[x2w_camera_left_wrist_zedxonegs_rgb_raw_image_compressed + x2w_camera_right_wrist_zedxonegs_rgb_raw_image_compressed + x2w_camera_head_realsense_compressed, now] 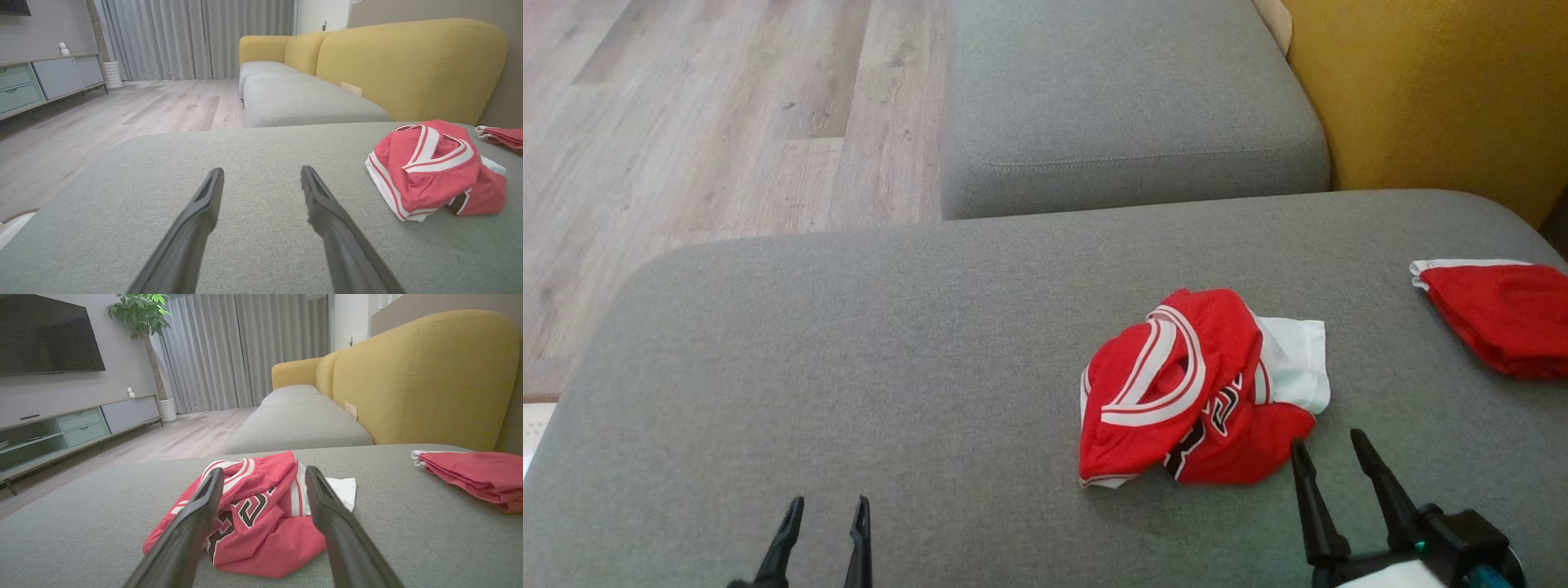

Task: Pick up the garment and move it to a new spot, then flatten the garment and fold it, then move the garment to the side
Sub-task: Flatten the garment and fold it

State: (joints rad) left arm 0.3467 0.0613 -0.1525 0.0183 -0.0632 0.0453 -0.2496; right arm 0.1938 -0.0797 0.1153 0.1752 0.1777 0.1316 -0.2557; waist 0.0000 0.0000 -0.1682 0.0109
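We see the jersey (1192, 384) crumpled on the sofa (849, 367); the left end effector (829, 500) and the right end effector (1327, 439) are open, empty.

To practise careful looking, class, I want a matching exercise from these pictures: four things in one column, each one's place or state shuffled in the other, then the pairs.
Things
1. crumpled jersey
2. second red garment
3. left gripper
4. right gripper

Places or states
a. open, over a bare part of the grey cushion
b. lying at the grey cushion's right edge
c. open, fingertips close to the crumpled jersey's near side
d. heaped right of the grey cushion's middle

Pairs: 1-d, 2-b, 3-a, 4-c
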